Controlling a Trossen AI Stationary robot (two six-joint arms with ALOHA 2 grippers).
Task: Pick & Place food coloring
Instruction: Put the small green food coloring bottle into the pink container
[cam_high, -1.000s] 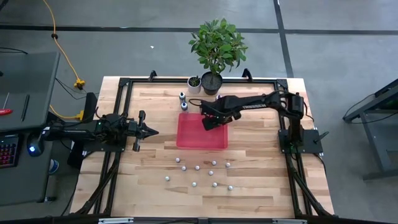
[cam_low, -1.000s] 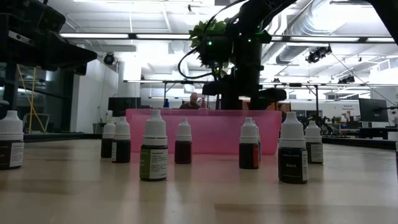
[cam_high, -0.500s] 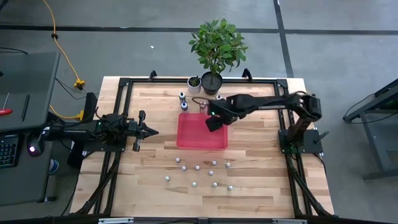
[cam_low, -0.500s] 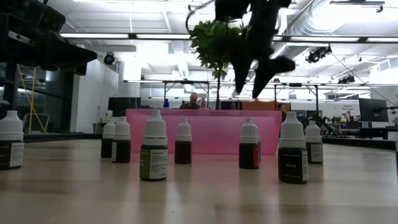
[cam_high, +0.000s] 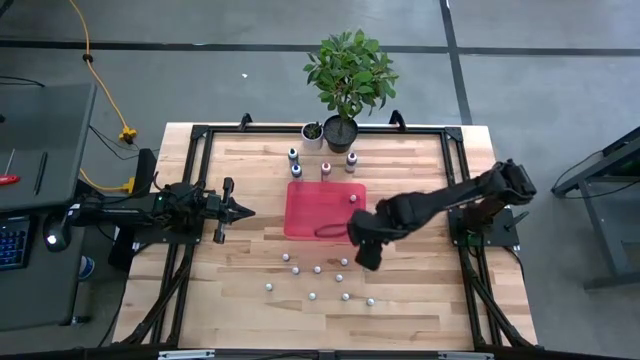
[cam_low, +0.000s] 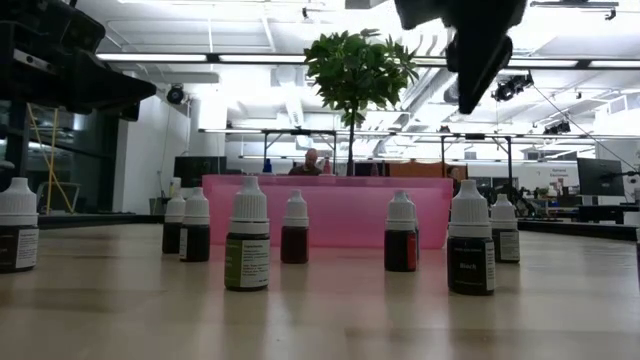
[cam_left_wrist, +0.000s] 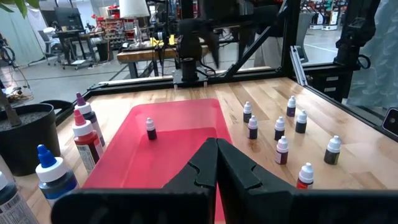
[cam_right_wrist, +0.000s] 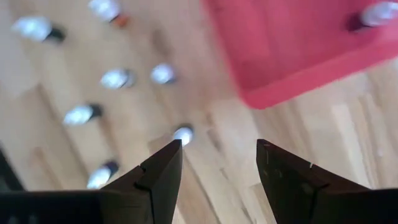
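Note:
Several tiny food coloring bottles (cam_high: 318, 268) with whitish caps stand upright on the wood near the table's near edge; in the low view they stand in a row (cam_low: 249, 235). One more small bottle (cam_high: 353, 198) stands upright inside the red tray (cam_high: 310, 222). My right gripper (cam_high: 366, 260) hangs open in the air above the right part of the bottle group, just off the tray's near right corner; its wrist view looks down at mostly bare wood between its fingers (cam_right_wrist: 217, 168), with one whitish cap at the left finger's tip and the others off to the left. My left gripper (cam_high: 245, 211) waits shut, left of the tray.
Larger dropper bottles (cam_high: 326, 168) stand in a row beyond the tray's far edge, next to a dark-potted plant (cam_high: 341, 131) and a small white pot (cam_high: 312, 133). A black frame (cam_high: 200, 135) runs around the tabletop. Bare wood lies left and right of the bottle group.
My right gripper has risen out of the red tray and swung toward the table's near edge, past the tray's near right corner, until it hangs over the bottle group. A small bottle now shows standing in the tray where the gripper was.

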